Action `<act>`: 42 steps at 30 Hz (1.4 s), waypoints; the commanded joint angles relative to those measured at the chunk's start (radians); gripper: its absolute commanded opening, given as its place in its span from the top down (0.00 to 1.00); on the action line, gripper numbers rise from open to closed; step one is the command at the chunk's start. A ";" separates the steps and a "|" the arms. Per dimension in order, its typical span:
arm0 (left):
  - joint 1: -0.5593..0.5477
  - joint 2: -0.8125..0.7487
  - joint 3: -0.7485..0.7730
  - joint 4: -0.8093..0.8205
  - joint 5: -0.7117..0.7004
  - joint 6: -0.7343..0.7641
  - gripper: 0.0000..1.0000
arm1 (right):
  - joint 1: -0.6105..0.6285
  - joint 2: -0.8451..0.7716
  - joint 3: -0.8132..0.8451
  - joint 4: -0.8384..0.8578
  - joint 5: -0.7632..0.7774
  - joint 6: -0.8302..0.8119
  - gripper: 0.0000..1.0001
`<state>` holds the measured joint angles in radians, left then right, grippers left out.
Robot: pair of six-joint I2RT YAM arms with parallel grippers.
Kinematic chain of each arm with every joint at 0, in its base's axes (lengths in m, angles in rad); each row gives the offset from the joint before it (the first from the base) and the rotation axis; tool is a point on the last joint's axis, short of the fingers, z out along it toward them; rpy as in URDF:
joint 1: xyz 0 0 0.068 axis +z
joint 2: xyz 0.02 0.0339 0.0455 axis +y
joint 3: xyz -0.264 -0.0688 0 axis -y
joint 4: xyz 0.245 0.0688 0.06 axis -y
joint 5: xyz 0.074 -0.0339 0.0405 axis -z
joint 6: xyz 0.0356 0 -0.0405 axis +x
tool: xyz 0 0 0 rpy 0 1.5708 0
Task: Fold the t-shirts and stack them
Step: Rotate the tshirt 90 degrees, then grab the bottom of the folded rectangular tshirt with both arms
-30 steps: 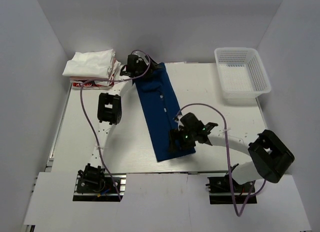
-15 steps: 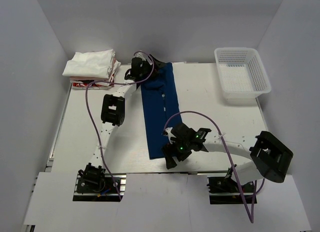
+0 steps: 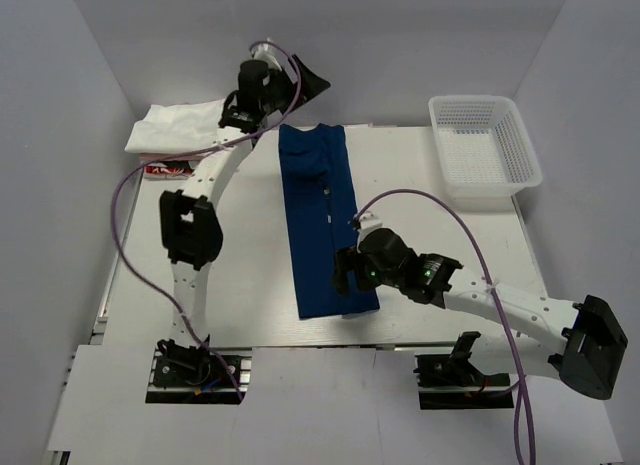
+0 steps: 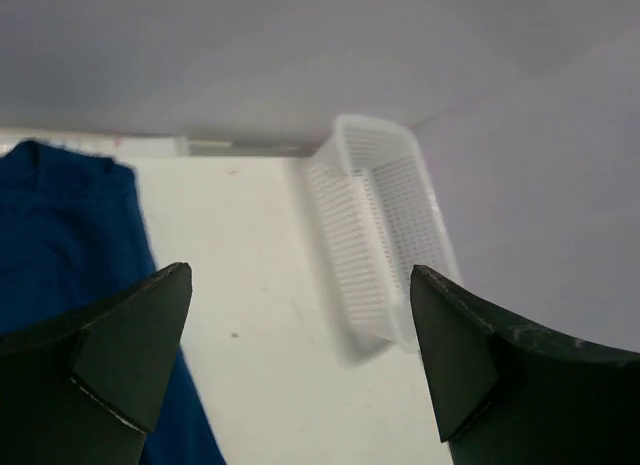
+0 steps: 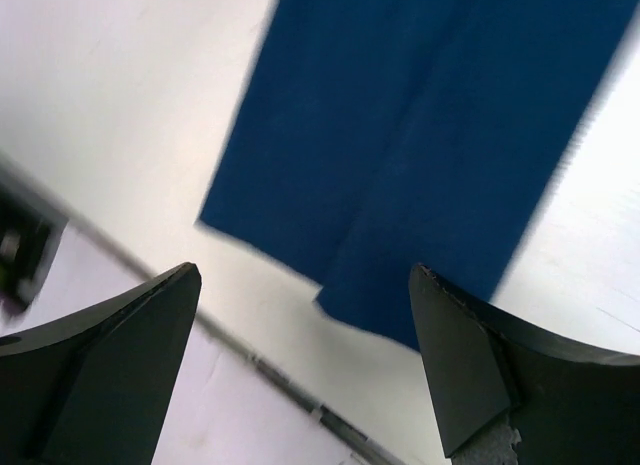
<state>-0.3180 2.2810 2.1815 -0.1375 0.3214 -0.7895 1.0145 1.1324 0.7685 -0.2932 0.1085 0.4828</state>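
Navy blue cloth t-shirt (image 3: 320, 215) folded long; right gripper (image 5: 305, 275) parted, empty, above its near hem. Left gripper (image 4: 300, 275) spread, empty. Left arm (image 3: 215, 165) partly hides white folded t-shirts (image 3: 175, 130).

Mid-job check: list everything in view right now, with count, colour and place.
navy t-shirt: one, dark blue, a long narrow strip down the middle of the table, collar at the far end.
white t-shirts: folded pile, count unclear, white, far left corner.
red-printed t-shirt: one, red print showing, bottom of that pile.
basket: one, white mesh, far right corner.
table: one, white.
cables: two, purple, one along each arm.
left gripper: one, black, open, raised at the far left near the pile, holding nothing.
right gripper: one, black, open, above the navy strip's near end.
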 commanded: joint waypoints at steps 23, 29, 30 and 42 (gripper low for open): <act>-0.224 -1.213 -1.583 -0.317 0.063 0.026 0.00 | -0.264 -0.028 -0.218 -0.021 -0.266 0.022 0.10; -0.300 -1.126 -1.684 -0.229 0.108 -0.014 0.00 | -0.284 -0.008 -0.236 -0.009 -0.276 0.068 0.10; -0.309 -1.109 -1.684 -0.220 0.108 -0.014 0.00 | -0.289 -0.010 -0.241 -0.009 -0.286 0.071 0.10; -0.375 -0.845 -1.663 -0.113 0.108 -0.014 0.58 | -0.340 0.001 -0.350 0.104 -0.342 0.155 0.10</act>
<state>-0.6765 1.4044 0.5282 -0.2577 0.4736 -0.8238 0.6857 1.1255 0.4599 -0.2329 -0.1959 0.6064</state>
